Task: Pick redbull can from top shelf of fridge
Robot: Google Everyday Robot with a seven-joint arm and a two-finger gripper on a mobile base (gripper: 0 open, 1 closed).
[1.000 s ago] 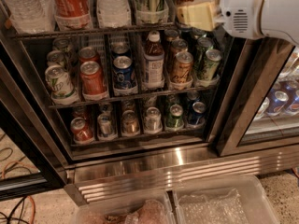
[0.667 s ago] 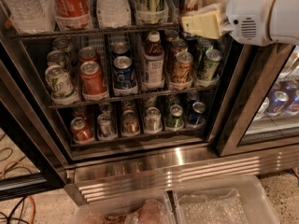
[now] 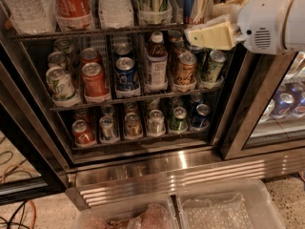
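Observation:
The redbull can, slim and blue-and-silver, stands at the right end of the top shelf of the fridge. My gripper reaches in from the upper right on a white arm. Its cream fingers are spread, one just below and right of the can at the shelf rail, the other beside the can's right side. The gripper holds the can. The can's top is cut off by the frame edge.
A Coke bottle, water bottles and a green can share the top shelf. Lower racks hold several cans, among them a Pepsi can. A silver door frame stands right of the opening. Plastic bins sit on the floor in front.
My gripper has dropped a little and shifted slightly right, so the redbull can now shows beside the fingers. The redbull can has moved down with the gripper; the other cans have not moved.

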